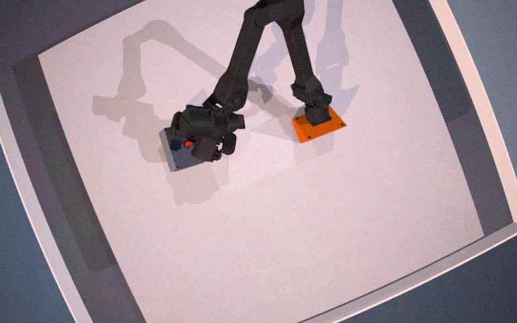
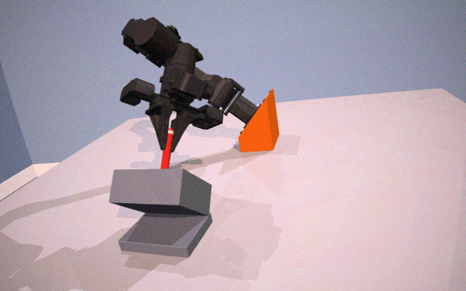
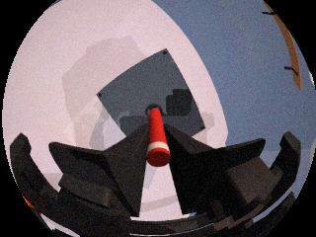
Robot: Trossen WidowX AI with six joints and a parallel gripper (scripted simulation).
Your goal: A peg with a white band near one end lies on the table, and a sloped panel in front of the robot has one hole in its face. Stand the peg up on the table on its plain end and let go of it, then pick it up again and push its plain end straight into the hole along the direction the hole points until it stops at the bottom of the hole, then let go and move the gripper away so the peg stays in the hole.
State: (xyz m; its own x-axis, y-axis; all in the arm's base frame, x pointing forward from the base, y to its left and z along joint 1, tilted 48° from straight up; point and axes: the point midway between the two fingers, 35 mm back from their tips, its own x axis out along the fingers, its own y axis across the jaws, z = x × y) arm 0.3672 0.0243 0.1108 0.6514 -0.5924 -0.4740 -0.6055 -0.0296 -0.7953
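The red peg (image 1: 188, 143) (image 2: 166, 158) (image 3: 156, 129) is between the fingertips, its white band (image 2: 170, 131) (image 3: 158, 146) at the end away from the panel. My gripper (image 2: 167, 149) (image 3: 156, 128) is shut on it, above the grey sloped panel (image 1: 183, 159) (image 2: 147, 187) (image 3: 138, 81). In the wrist view the plain end meets the dark-rimmed hole (image 3: 148, 111) in the panel face. It appears to be at or just inside the mouth; the depth cannot be told. The exterior view shows the panel from behind, its top edge hiding the plain end.
The panel stands on a low grey base plate (image 2: 154, 249). An orange wedge (image 1: 331, 127) (image 2: 261, 131) carries the arm's base, well off to the side of the panel. Small dark bolts sit at the panel's corners. Raised walls edge the pale table (image 1: 289, 235) (image 2: 343, 191).
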